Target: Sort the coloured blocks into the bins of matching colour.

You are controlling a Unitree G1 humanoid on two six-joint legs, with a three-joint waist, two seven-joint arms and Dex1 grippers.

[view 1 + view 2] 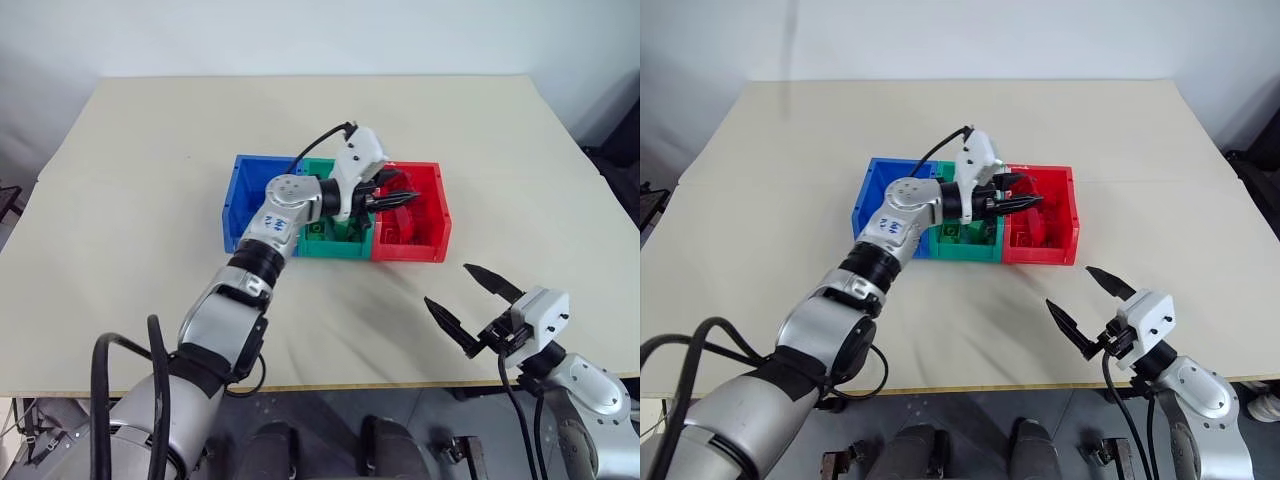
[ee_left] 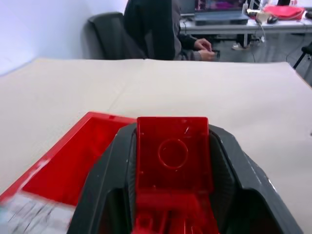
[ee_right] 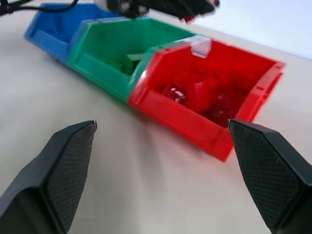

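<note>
Your left gripper (image 1: 400, 197) has its jaws clenched on a red block (image 2: 171, 161), near the middle of the picture, over the red bin (image 1: 436, 215). Keep the block above the middle of that bin, well inside its walls. Go a little lower, then let go. Your right gripper (image 1: 472, 305), at the lower right, waits with jaws wide and holds nothing.
</note>
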